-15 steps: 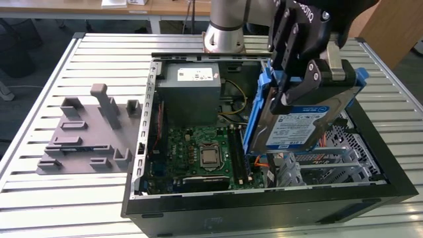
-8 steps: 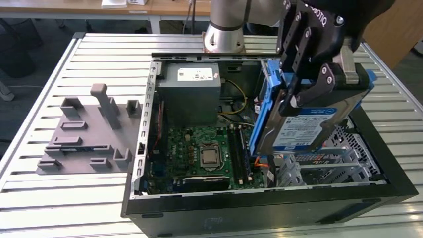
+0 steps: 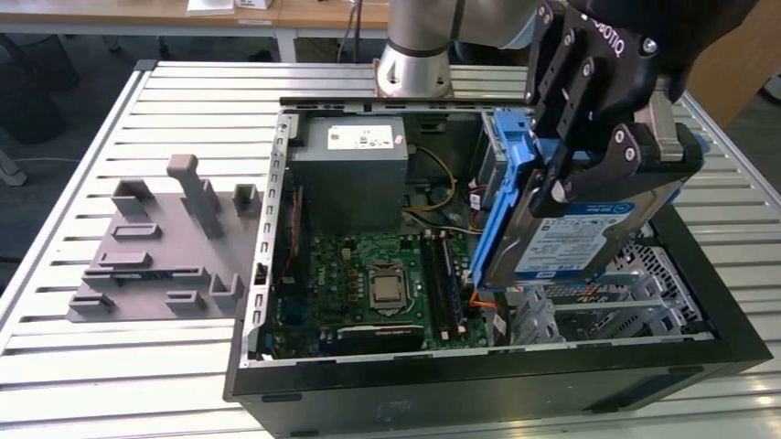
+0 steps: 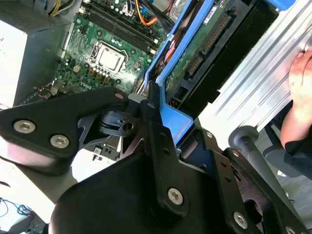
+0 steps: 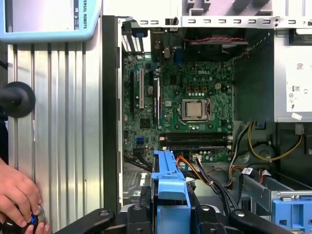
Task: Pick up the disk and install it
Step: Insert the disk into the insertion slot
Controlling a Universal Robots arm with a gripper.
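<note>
Gripper up close, jaws pinched narrow on the disk's blue carrier, held on edge. You have it hanging over the open computer case, clear of it. The metal drive cage is just under the gripper, the motherboard off to its side. Pick looks done, install in hand. Seating likely calls for squaring the carrier to the cage. A person's hand is outside the case.

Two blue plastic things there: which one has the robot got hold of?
The carrier with the labelled silver disk, clamped in the jaws above the case; the other blue piece sits inside the case.
</note>
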